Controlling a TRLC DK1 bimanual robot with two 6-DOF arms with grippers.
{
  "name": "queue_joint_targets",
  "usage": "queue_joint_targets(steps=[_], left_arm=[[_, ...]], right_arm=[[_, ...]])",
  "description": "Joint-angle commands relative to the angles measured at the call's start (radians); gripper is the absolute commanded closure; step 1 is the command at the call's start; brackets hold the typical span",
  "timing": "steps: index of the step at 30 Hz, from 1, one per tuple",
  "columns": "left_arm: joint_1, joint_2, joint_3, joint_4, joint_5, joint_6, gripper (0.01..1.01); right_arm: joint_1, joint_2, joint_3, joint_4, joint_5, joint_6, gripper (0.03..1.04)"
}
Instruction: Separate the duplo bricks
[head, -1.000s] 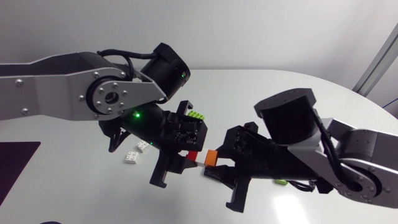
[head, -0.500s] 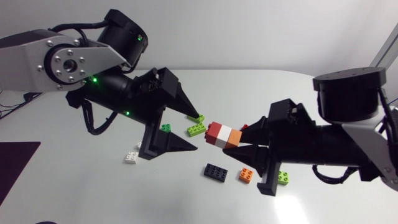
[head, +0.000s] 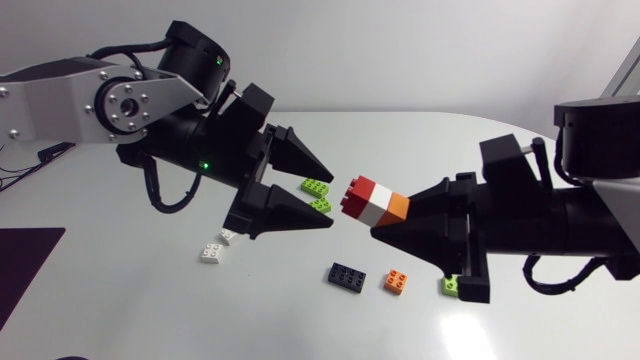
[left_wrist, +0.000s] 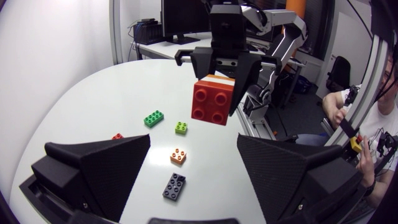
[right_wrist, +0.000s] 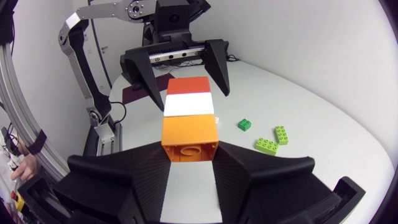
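Over the glossy white desk's (head: 420, 140) middle, a studded red-white-orange brick stack (head: 375, 203) is gripped at its orange end by the right end effector (right_wrist: 189, 154). The left end effector (head: 332, 197) is held released, matte wedges spread.

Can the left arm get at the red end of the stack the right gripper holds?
Probably yes: the left gripper, fingers apart, faces the red brick, the free end of the stack clamped in the right gripper; nothing lies between them.
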Motion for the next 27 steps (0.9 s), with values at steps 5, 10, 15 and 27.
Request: queue_joint_targets(steps=[5, 10, 15, 27], left_arm=[[-0.015, 0.041, 0.061, 0.004, 0.056, -0.051, 0.070], [-0.015, 0.050, 0.071, -0.006, 0.099, -0.054, 0.070], [-0.019, 0.062, 0.069, -0.010, 0.122, -0.049, 0.105], [-0.026, 0.071, 0.061, -0.019, 0.133, -0.028, 0.216]], right_arm=[[-0.002, 0.031, 0.031, 0.014, -0.040, 0.017, 0.78], [0.001, 0.055, 0.030, 0.014, -0.043, -0.004, 0.78], [0.007, 0.068, 0.036, 0.020, -0.052, -0.004, 0.78], [0.031, 0.081, 0.028, 0.042, -0.057, 0.008, 0.78]])
